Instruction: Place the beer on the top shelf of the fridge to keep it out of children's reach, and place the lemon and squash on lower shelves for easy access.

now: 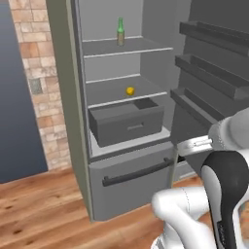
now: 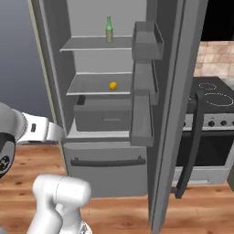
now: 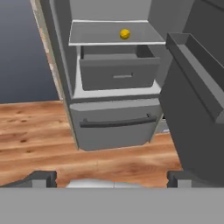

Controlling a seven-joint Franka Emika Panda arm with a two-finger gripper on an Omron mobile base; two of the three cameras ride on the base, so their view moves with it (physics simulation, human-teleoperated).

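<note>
The fridge point(image 1: 131, 189) stands open. A slim green beer point(image 1: 120, 31) point(image 2: 109, 29) stands upright on the top shelf point(image 1: 146, 46). One shelf down, the small round yellow lemon point(image 1: 130, 91) point(image 2: 113, 85) point(image 3: 124, 33) rests on a lower shelf point(image 3: 96, 33), just above the dark drawer point(image 3: 118, 72). The squash is out of view. My gripper point(image 3: 113, 179) hangs low in front of the fridge, well back from it. It is open, its fingertips point(image 3: 41, 178) far apart with nothing between them.
The fridge door point(image 2: 169, 114) is swung out to the right, and its bins point(image 1: 214, 73) jut towards the arm. A stove point(image 2: 215, 109) stands right of the door. A brick wall point(image 1: 39, 73) is on the left, with wooden floor point(image 3: 35, 131) in front.
</note>
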